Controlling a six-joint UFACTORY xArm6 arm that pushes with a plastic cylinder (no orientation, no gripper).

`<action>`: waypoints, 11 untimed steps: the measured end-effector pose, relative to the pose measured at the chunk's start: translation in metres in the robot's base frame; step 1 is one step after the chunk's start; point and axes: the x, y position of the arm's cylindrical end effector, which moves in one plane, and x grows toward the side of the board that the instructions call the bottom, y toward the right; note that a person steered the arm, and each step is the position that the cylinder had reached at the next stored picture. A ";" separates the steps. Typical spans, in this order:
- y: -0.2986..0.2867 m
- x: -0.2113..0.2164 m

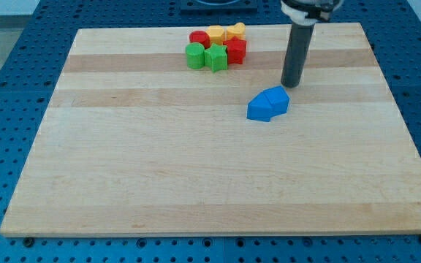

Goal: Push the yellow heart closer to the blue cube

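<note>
Just beside the blue blocks (pixel 267 104) (no claw fitted), my tip (pixel 291 85) stands upright.

No legible text, label, brand, number or sign appears anywhere in the camera view. The wooden board (pixel 196 175) shows only plain grain from edge to edge and corner to corner, and the coloured blocks near its top edge carry no markings. The blue perforated surface (pixel 20 44) around the board is likewise unmarked.
</note>
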 end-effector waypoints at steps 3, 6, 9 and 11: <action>0.000 -0.110; -0.080 -0.152; -0.115 -0.150; -0.094 -0.120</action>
